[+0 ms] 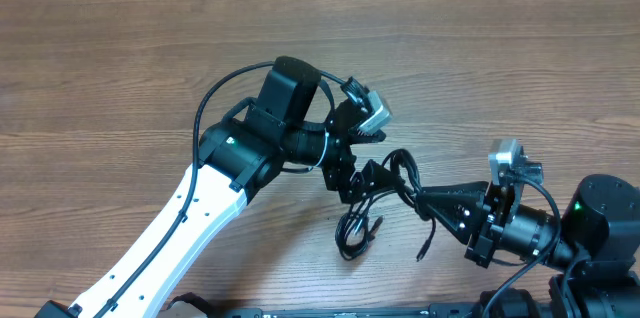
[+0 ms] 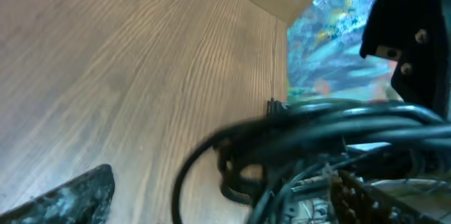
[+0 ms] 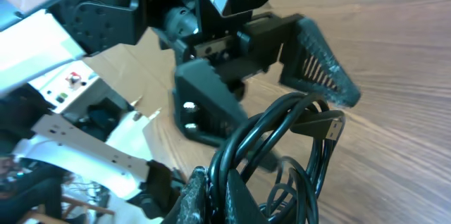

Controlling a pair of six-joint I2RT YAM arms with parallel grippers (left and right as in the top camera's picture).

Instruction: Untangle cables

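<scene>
The cables (image 1: 398, 170) are thin black cords bunched between the two grippers. Loose loops (image 1: 354, 234) and a free end (image 1: 426, 246) hang in the air below them. My right gripper (image 1: 424, 199) reaches in from the right. In the right wrist view it (image 3: 222, 194) is shut on several strands of the cables (image 3: 262, 136), and a metal-tipped plug (image 3: 328, 126) sticks out to the right. My left gripper (image 1: 356, 175) stands open around the bunch, its fingers wide apart on either side. In the left wrist view one finger (image 2: 70, 199) sits far left and the cables (image 2: 317, 122) cross the middle.
The wooden table (image 1: 120, 58) stretches far to the left and back. The white left arm (image 1: 170, 228) slants in from the bottom left. The right arm's base (image 1: 600, 220) sits at the bottom right, near the table's front edge.
</scene>
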